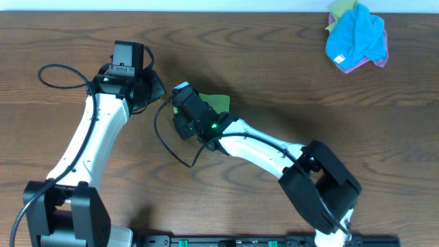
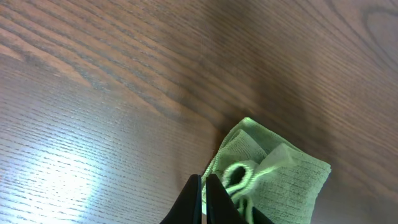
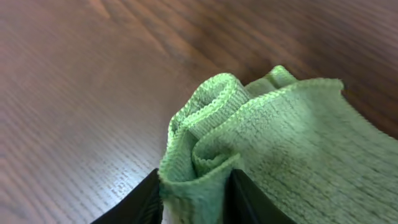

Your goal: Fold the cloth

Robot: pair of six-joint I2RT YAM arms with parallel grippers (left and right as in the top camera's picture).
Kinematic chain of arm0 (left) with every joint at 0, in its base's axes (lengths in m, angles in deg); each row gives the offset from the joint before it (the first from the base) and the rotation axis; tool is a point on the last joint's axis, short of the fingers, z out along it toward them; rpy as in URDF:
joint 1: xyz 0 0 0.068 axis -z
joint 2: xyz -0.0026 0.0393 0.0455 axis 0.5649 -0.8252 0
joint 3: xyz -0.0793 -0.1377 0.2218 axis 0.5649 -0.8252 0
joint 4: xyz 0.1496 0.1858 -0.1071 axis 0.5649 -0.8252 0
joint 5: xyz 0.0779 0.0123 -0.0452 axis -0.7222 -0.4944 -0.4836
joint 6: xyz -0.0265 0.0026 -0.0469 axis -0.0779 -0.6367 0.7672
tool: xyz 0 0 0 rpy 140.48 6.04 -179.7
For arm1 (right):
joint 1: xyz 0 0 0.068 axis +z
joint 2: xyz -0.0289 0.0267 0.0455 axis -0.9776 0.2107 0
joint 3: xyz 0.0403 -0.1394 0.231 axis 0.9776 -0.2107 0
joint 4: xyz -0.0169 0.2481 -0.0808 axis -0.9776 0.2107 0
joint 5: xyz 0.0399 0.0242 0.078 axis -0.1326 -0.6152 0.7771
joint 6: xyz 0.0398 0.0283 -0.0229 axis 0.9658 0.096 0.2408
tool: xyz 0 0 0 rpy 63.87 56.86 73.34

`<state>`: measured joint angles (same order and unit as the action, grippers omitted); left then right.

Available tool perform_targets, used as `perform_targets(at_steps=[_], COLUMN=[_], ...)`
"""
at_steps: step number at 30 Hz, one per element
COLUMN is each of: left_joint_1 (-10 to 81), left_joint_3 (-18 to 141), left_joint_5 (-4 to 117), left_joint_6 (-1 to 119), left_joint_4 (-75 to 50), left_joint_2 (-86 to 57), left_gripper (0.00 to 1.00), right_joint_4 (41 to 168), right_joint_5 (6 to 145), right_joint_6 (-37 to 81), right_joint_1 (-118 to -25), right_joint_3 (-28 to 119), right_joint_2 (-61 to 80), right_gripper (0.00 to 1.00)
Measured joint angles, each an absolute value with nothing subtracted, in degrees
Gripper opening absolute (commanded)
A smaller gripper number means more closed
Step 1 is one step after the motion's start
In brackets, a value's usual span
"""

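Closest to the right wrist camera, the right gripper is seen opening around a bunched fold of the green cloth, with a dark finger on either side of the fabric. A rolled, ribbed hem is pushed up just above the fingers, and the rest of the cloth is spread away to the right over the wooden table.

In the left wrist view, the left gripper is shown with its fingers pressed together, only a thin line between them. The crumpled edge of the cloth lies just beside the tips. Whether any fabric is caught there cannot be told.

From overhead, the two grippers are found close together near the middle of the table, and only a small green corner of the cloth is left visible beside the right wrist. The left arm is stretched up from the lower left, and the right arm is reached in from the lower right.

Farthest away, at the table's top right corner, a pile of cloths is seen, blue on top, well apart from both arms
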<state>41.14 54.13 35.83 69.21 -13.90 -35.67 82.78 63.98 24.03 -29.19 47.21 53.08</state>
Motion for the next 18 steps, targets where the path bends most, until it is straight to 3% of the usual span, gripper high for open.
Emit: perform_targets(at_steps=[6,9,10,11,13,18], left_joint_1=[40.1,38.6,38.1,37.8,37.5,37.4], left_joint_3=[54.1,54.1,54.1,54.1,54.1,54.1], left_joint_5=[35.8,35.8,35.8,35.8,35.8,36.1], left_joint_6=[69.2,69.2,69.2,69.2,68.8,68.8], left_joint_4=[-13.9,-13.9,-13.9,-14.0,-14.2,-15.1], left_joint_2=[-34.4,-32.9,-32.5,-32.2,-32.0,-31.9], left_gripper=[0.06,0.06,0.08,0.13,0.24,0.7], right_joint_4=[82.8,82.8,83.1,83.4,84.5,87.9], right_joint_5=[67.6,68.7,69.2,69.4,69.7,70.1], right_joint_6=[25.3,25.9,25.8,26.1,26.3,26.4], right_joint_1=[-29.1,-28.7,-28.5,-28.4,-28.4,-28.4], right_joint_3=[47.2,47.2,47.4,47.6,48.1,49.3], right_joint_2=[53.1,53.1,53.1,53.1,53.1,52.6], right_gripper=[0.49,0.62,0.76,0.98,0.99,0.99])
